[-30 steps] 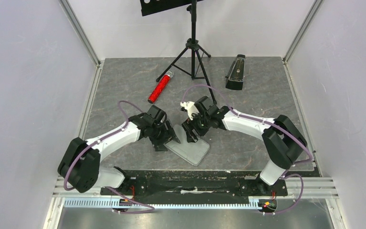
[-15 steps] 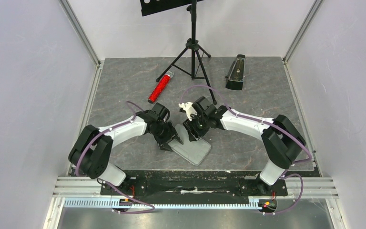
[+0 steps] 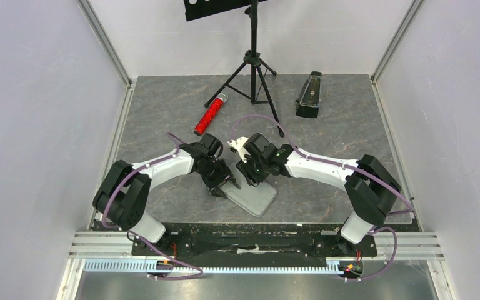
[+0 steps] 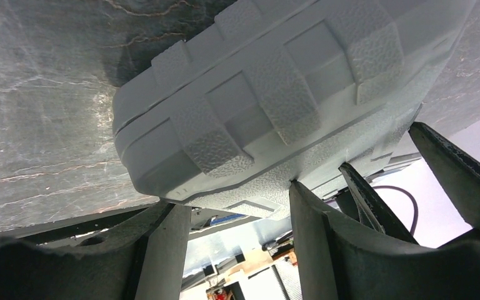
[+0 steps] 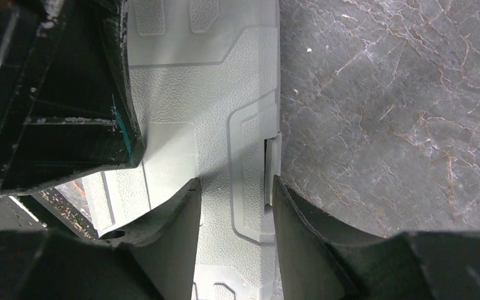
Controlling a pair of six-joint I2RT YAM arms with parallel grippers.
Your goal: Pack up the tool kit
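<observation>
The grey tool case [image 3: 254,196] lies shut and flat on the dark table, near the front middle. My left gripper [image 3: 227,182] is at its left end. In the left wrist view the case's ribbed edge [image 4: 275,94] fills the frame and the left gripper [image 4: 234,197] is closed on that edge. My right gripper [image 3: 250,174] is at the case's far end. In the right wrist view the partly closed right gripper [image 5: 236,181] straddles the case's edge, beside the small latch [image 5: 272,167]. No orange-and-black tools show.
A red glittery cylinder [image 3: 210,114] lies behind the left gripper. A black music-stand tripod [image 3: 253,62] stands at the back middle. A black wedge-shaped metronome [image 3: 309,94] stands at the back right. Side walls rise along the table's left and right edges.
My left gripper has moved right, up against the case's left end. My right gripper has stayed at the case's far end. The case has barely moved.
</observation>
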